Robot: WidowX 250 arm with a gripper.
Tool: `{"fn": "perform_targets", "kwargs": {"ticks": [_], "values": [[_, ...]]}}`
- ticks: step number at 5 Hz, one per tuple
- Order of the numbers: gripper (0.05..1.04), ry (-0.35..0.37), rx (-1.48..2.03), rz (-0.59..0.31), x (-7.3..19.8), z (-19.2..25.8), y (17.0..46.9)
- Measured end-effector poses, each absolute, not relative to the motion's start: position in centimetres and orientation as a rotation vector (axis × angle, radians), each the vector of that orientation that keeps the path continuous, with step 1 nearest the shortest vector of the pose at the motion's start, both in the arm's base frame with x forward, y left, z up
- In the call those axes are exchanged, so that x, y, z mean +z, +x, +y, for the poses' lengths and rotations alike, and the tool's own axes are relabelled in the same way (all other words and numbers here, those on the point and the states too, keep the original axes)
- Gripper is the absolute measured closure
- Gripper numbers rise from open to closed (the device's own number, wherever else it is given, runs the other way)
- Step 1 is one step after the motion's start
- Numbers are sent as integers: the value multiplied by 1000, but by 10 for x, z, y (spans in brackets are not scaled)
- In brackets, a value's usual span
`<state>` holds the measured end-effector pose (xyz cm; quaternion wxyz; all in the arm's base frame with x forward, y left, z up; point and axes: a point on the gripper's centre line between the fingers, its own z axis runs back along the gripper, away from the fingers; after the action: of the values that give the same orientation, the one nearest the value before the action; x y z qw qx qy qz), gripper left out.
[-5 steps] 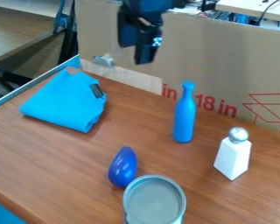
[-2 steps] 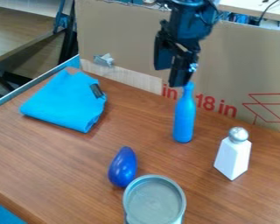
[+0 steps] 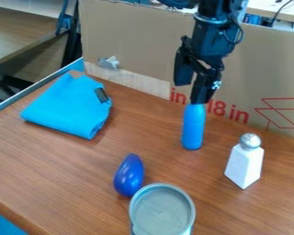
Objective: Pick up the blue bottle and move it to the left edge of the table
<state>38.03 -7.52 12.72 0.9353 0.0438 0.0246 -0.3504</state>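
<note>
The black gripper (image 3: 190, 93) hangs at the upper right of centre with its two fingers apart and nothing seen between them. Its right finger covers the neck of the upright blue bottle (image 3: 193, 127); whether they touch I cannot tell. A white shaker with a silver top (image 3: 245, 163) stands to the right of the bottle. Lower and to the left, a dark blue egg-shaped object (image 3: 129, 175) rests against or just beside a grey round container (image 3: 162, 212) near the bottom edge. A folded bright blue cloth (image 3: 70, 106) lies on the left.
A cardboard sheet (image 3: 137, 55) stands along the back of the wooden table (image 3: 70, 170), close behind the gripper and bottle. A blue strip (image 3: 39, 85) edges the table at the left.
The gripper has moved right and down, from above the cardboard's middle to the bottle's top, where it now hides the neck. The objects on the table have stayed put.
</note>
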Motion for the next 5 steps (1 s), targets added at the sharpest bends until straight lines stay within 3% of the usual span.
{"fn": "perform_targets", "kwargs": {"ticks": [2, 4, 5], "values": [[123, 106, -696, 110, 100, -80, 398], [638, 90, -665, 116, 99, -81, 396], [686, 69, -677, 112, 101, -82, 392]]}}
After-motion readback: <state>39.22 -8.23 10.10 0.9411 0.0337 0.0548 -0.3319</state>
